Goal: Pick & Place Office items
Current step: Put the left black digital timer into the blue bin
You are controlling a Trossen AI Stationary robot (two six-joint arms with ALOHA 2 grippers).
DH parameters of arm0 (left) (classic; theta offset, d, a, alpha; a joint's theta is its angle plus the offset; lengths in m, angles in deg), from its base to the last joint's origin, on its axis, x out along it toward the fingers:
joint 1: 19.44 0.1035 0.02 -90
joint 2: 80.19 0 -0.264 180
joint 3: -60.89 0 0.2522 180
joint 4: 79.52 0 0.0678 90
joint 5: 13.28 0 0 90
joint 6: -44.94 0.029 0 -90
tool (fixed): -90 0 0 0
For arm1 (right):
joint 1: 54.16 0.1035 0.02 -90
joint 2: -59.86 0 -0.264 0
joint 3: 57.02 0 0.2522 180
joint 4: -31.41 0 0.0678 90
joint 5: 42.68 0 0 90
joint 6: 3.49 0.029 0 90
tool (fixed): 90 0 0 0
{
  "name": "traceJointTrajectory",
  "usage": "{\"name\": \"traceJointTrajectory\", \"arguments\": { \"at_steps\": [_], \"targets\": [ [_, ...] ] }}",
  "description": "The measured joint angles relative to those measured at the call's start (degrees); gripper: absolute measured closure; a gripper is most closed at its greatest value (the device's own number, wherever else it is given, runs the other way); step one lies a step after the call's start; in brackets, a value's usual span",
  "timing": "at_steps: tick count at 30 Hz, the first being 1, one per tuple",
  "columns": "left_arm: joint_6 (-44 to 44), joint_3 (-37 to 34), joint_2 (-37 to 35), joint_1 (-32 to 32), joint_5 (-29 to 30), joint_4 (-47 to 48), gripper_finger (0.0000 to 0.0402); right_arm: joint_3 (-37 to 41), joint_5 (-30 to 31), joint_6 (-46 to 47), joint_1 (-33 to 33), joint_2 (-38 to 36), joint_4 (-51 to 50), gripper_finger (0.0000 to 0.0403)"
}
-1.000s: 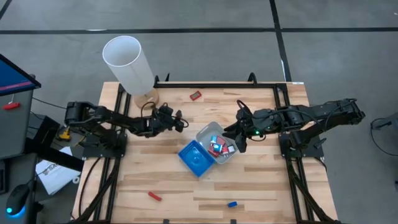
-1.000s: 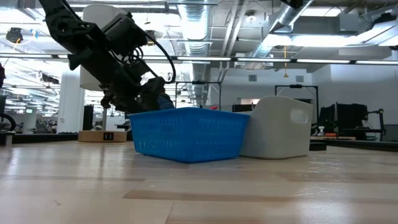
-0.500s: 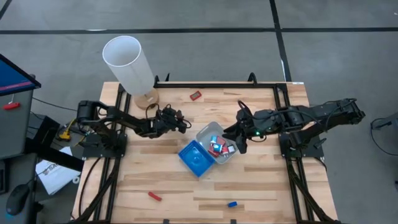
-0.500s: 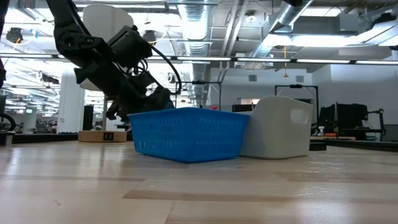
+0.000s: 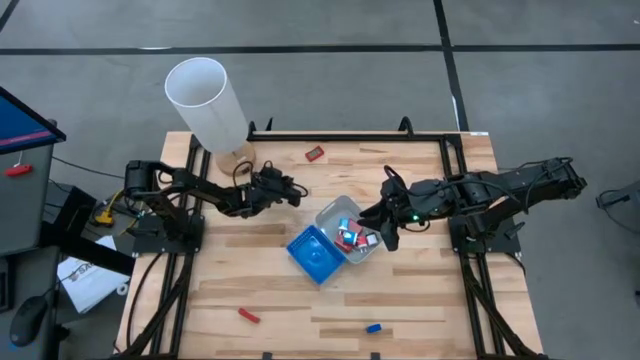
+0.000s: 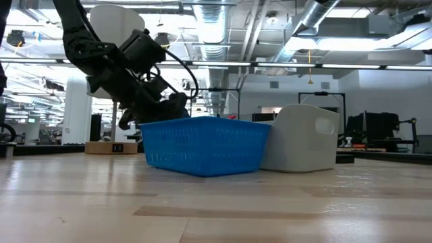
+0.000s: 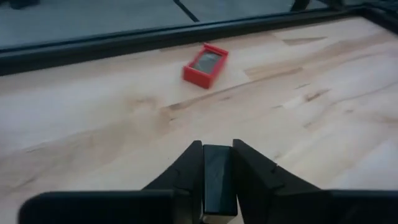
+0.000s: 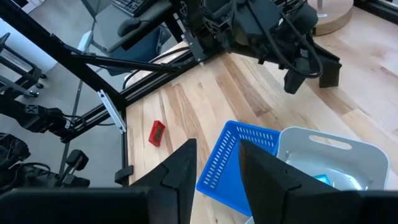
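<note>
My left gripper (image 5: 295, 191) is at the table's far left, between the white cylinder (image 5: 207, 100) and the trays, shut on a small black office item (image 7: 216, 174). A red item (image 7: 205, 64) lies on the wood beyond it. My right gripper (image 5: 381, 228) hovers open over the clear-grey tray (image 5: 365, 252), which holds several red and blue items (image 5: 352, 236). The blue tray (image 5: 313, 254) stands against it. A red item (image 5: 247, 315) and a blue item (image 5: 373, 327) lie near the front edge. My left gripper pinches the black item's two side faces (image 7: 216, 163) between its two fingers, the piece filling the gap between them. The fingers reach out low over the wood from the table's left side. Whether the item rests on the table I cannot tell.
The tall white cylinder on its wooden base (image 5: 236, 157) stands at the far left corner, close behind my left arm. Black frame rails (image 5: 350, 135) run along the table's far and side edges. Bare wood (image 5: 250, 260) lies left of the trays.
My left gripper has moved a little toward the table's right edge, and its fingers have drawn together on the black item. My right gripper has stayed over the grey tray.
</note>
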Motion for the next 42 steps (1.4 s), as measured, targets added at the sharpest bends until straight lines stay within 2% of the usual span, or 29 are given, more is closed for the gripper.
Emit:
{"name": "traceJointTrajectory", "arguments": {
  "at_steps": [3, 7, 12, 16, 19, 23, 30, 39, 42],
  "targets": [
    [-1.2, 0.0, -0.7, -0.2, -2.4, -0.4, 0.0347, 0.0, 0.0, 0.0, 0.0, 0.0, 0.2, 0.0291],
    [-2.3, 0.0, -3.3, -1.3, -2.6, -0.1, 0.0347, 0.0, 0.0, 0.0, 0.4, 0.0, 0.3, 0.0291],
    [-2.4, 0.0, -11.3, -4.4, -4.5, 1.9, 0.0345, 0.0, 0.3, 0.4, 1.5, 0.0, 0.4, 0.0291],
    [-1.3, 0.0, -19.0, -9.4, -6.4, 4.5, 0.0345, 0.0, 2.7, 0.5, 2.6, 0.0, 0.7, 0.0291],
    [0.5, 0.0, -23.9, -14.7, -7.5, 10.0, 0.0345, 0.0, 4.2, 0.5, 3.0, 0.0, 1.0, 0.0291],
    [0.0, 0.0, -27.8, -22.1, -6.1, 17.4, 0.0345, 0.0, 5.7, 0.4, 3.4, 0.0, 1.7, 0.0291],
    [-1.6, 0.0, -24.7, -29.9, -5.7, 17.5, 0.0345, 0.0, 6.5, 0.4, 3.7, 0.0, 2.0, 0.0291],
    [-1.6, 0.1, -14.3, -30.5, -7.2, 1.8, 0.0345, 0.0, 7.1, 0.5, 3.7, 0.0, 3.5, 0.0291],
    [-0.9, 2.3, -11.0, -30.0, -7.8, 1.6, 0.0345, 0.0, 7.5, 0.5, 4.1, 0.0, 3.6, 0.0291]
  ]
}}
